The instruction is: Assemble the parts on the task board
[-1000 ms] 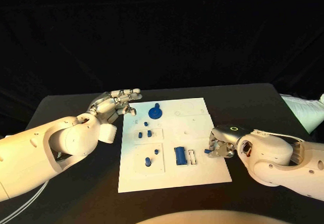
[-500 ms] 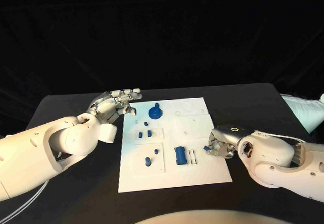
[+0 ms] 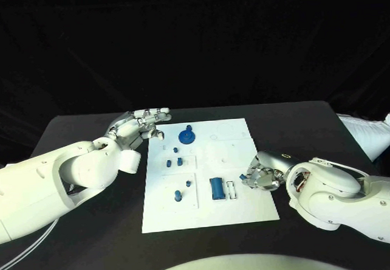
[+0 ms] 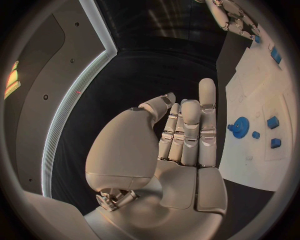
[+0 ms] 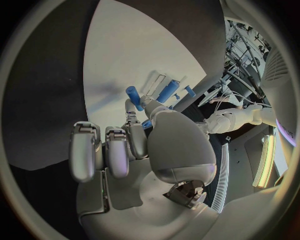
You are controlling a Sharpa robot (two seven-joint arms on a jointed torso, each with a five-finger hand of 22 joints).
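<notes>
Right hand [image 3: 260, 179] has lifted, pinching a small blue part [image 5: 132, 93]; left hand [image 3: 140, 124] stays spread, holding nothing.

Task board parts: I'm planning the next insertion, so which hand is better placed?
Probably the right hand: it holds a small blue part over the task board. The left hand hovers off it.

The right hand [image 3: 260, 179] sits over the right edge of the white rectangular task board [image 3: 242, 208], so the board under it is hidden from the head camera. There's a small blue cylindrical part [image 5: 133, 95] at its fingertips, but honestly can't tell how firmly it's gripped. The puffy white bag [image 3: 371, 135] right of the board is partly hidden by the table. The small blue pieces [image 3: 173, 162] left of the board's middle are pegs and blocks.
</notes>
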